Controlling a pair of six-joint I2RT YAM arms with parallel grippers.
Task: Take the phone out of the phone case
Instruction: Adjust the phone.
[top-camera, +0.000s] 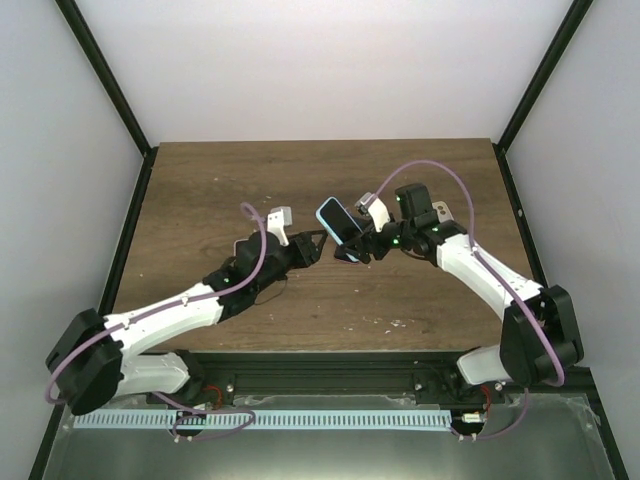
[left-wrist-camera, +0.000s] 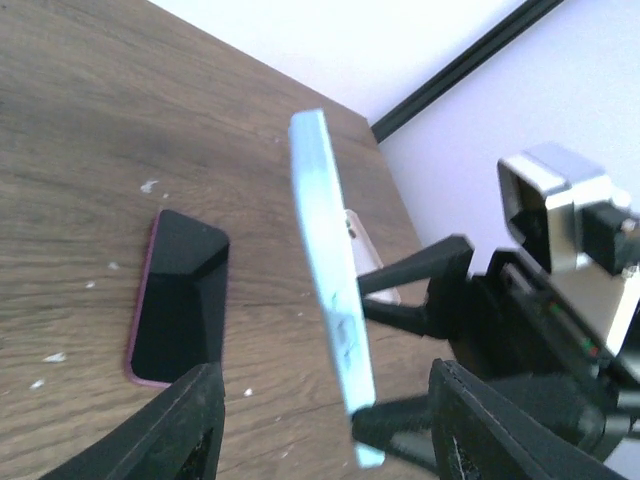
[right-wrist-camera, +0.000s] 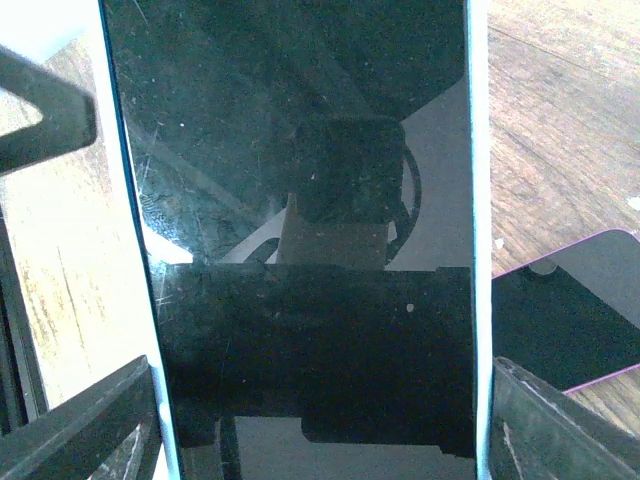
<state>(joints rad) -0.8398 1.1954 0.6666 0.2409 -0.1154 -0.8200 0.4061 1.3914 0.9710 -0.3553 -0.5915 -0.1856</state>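
The phone in a light blue case (top-camera: 338, 222) is held up off the table, tilted, between the two arms. My right gripper (top-camera: 358, 248) is shut on its lower sides. In the right wrist view the dark screen (right-wrist-camera: 300, 200) fills the frame, with the right gripper (right-wrist-camera: 320, 440) clamped across the case edges. My left gripper (top-camera: 318, 243) is open just left of the phone. In the left wrist view the case's blue edge (left-wrist-camera: 335, 300) stands between the spread fingers (left-wrist-camera: 190, 420) of the left gripper (left-wrist-camera: 330, 430), apart from both.
A second dark phone in a magenta case (left-wrist-camera: 175, 300) lies flat on the wooden table (top-camera: 200, 190) below the held phone. It also shows in the right wrist view (right-wrist-camera: 570, 320). Black frame posts stand at the table's back corners.
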